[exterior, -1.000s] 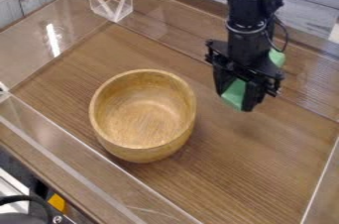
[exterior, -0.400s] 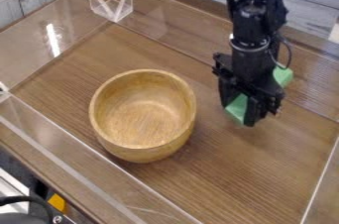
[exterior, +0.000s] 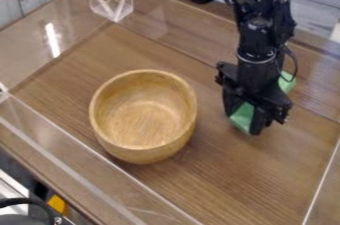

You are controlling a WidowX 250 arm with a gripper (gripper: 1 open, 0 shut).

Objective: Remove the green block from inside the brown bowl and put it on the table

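We are looking down at a wood-grain tabletop (exterior: 224,179) with long plank lines, edged by low clear plastic walls. Slightly left of the middle sits a round, light-brown wooden bowl (exterior: 142,115) with a thick rim and nothing inside it. To the right of the bowl, well apart from its rim, a black robot gripper (exterior: 253,116) reaches down from the top of the view. Its fingers are closed on the green block (exterior: 242,119), a plain matte bar that we see partly hidden behind them. The block is outside the bowl, low over the table to its right; we cannot tell whether its lower end touches the wood. Just behind the gripper, on its right side, we see a patch of paler green (exterior: 287,82), mostly covered, and we cannot make out what it is. Near the top left, a small clear, angular piece of plastic (exterior: 114,3) stands on the table. In the bottom left corner, beyond the table's edge, there is a dark object with a yellow band (exterior: 23,201), cut off by the border. We find no brand, label or writing that we can read on anything here.
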